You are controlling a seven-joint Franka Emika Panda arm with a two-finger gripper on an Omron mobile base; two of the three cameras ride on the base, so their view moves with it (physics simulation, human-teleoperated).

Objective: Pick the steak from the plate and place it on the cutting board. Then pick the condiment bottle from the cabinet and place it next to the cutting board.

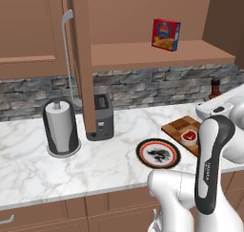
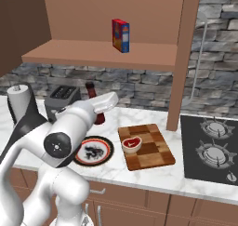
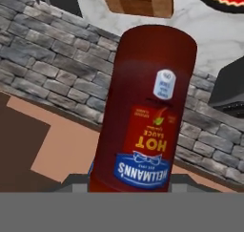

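Claw (image 3: 128, 190): closed on the bottle (image 3: 143, 107), which sits between the fingertips in the hand view, label upside down, so the hand is rolled over. Fingertips mostly hidden by the bottle's upper part.

Bottle: dark red, label reads "hot sauce". From the right base view it sits (image 2: 92, 92) behind the arm's white hand, in front of the stone backsplash, below the cabinet (image 2: 102, 53) shelf and above the counter (image 2: 186, 178). Left base view shows it (image 1: 215, 89) at the far right, near the wall.

Steak (image 2: 131, 143): on the board (image 2: 153, 157), near its left end.

Plate (image 2: 94, 150): just left of the board, on the counter, bare.

Box (image 2: 120, 35): red and yellow, upright on the cabinet shelf.

Toaster (image 1: 102, 116) and paper towel roll (image 1: 61, 128): on the counter to the left, by the open cabinet door.
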